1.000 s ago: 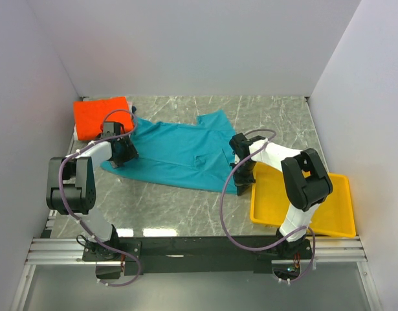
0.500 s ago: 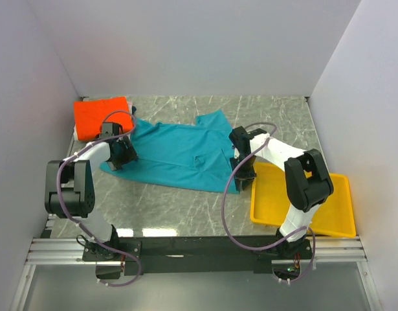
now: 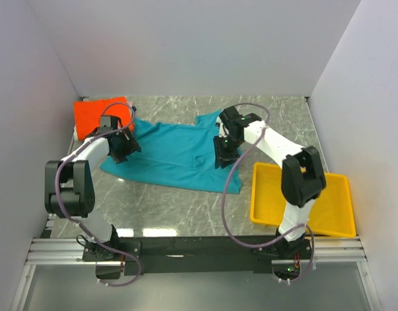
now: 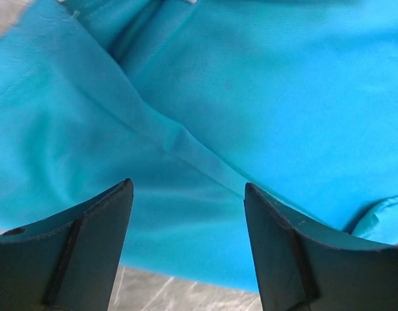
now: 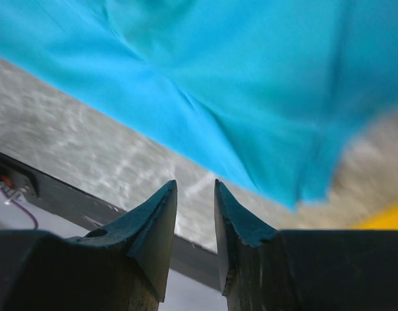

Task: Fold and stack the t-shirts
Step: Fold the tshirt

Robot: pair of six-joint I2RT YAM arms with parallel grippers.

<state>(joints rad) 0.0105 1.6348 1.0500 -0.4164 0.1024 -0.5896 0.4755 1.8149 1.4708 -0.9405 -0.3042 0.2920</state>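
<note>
A teal-blue t-shirt [image 3: 176, 152] lies spread out and creased across the middle of the marble table. Behind its left end sits an orange-red t-shirt [image 3: 98, 115], folded into a block. My left gripper [image 3: 124, 148] hangs over the teal shirt's left end. In the left wrist view this gripper [image 4: 187, 184] stands wide open just above a fold in the teal cloth [image 4: 263, 84], holding nothing. My right gripper [image 3: 223, 155] is above the shirt's right part. The right wrist view shows it [image 5: 194, 183] open by a narrow gap with nothing in it, and the teal cloth [image 5: 250, 84] lies beyond its tips.
A yellow tray [image 3: 328, 214] rests at the near right, close to the teal shirt's right hem, and its corner [image 5: 393, 217] shows in the right wrist view. White walls enclose the table on three sides. The black rail [image 3: 199, 246] with the arm bases runs along the near edge.
The right gripper has opened and moved back and left, from the shirt's near right corner by the tray to above its right part. The left gripper shifted slightly towards the back.
</note>
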